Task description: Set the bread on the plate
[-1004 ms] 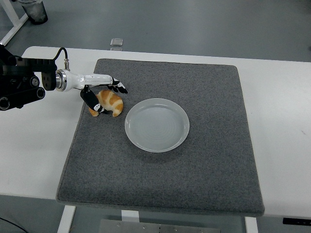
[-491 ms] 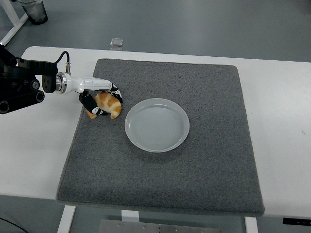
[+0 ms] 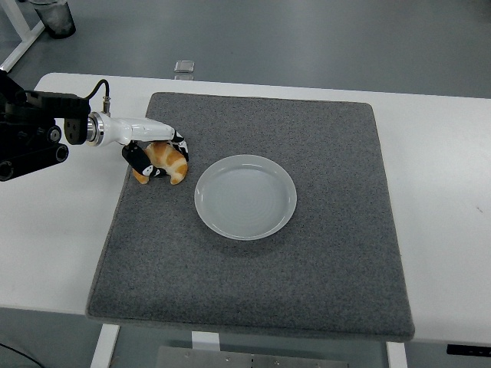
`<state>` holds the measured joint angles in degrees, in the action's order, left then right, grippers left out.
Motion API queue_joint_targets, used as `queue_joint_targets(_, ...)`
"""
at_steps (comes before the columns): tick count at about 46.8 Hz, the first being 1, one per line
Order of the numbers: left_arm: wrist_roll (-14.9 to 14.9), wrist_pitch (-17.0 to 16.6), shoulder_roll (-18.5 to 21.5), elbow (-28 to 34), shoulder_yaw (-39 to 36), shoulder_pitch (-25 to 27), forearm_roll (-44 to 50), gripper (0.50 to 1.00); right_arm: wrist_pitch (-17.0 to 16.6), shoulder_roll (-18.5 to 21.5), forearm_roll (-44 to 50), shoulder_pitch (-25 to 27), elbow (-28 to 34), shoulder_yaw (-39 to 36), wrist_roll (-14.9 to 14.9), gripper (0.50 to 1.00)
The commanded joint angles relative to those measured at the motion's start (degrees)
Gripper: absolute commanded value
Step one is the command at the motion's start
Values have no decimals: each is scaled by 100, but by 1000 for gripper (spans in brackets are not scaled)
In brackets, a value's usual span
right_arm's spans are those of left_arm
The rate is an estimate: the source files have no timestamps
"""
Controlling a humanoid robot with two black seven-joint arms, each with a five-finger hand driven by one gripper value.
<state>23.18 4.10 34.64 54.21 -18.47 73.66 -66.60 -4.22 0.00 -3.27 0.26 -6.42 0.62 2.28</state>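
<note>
A golden-brown croissant-shaped bread [image 3: 168, 162] lies on the grey mat [image 3: 253, 215] at its left side, just left of the plate. My left hand [image 3: 157, 157] comes in from the left edge and its black fingers are curled around the bread, thumb on the near side and fingers on the far side. The round pale grey plate [image 3: 245, 197] sits in the middle of the mat with nothing on it. A narrow gap of mat separates bread and plate. The right arm does not show.
The grey mat covers most of the white table [image 3: 437, 192]. A small clear object [image 3: 183, 67] lies at the table's far edge. A dark bin [image 3: 52, 17] stands on the floor at top left.
The left hand's fingers have closed from spread over the bread to curled around it. Hand and bread have shifted slightly left and up.
</note>
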Motion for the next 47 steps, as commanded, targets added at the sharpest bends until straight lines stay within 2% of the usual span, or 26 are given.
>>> queue_joint_targets(1,2,-23,-1,2,19,35,7,500,0,0,2,0,0,0,0,952)
queue_joint_targets(9,2,-76,34,54,72,245,15,500,0,0,2,0,0,0,0,952)
queue_joint_targets(17,2,-58,87,89,89,913,139,500,0,0,2,0,0,0,0,952)
queue_joint_targets(22,2,73,148,177,203,1405,253,500,0,0,2,0,0,0,0,952)
queue_joint_targets(27,2,407,289,327,484,1774,349,500,0,0,2,0,0,0,0,954)
queue_joint_targets(35,125,513,307,581,836,1933,323,500,0,0,2,0,0,0,0,952)
queue_joint_targets(40,397,513,307,889,854,2012,314,500,0,0,2,0,0,0,0,952)
queue_joint_targets(47,547,460,289,1267,1030,1995,271,500,0,0,2,0,0,0,0,952)
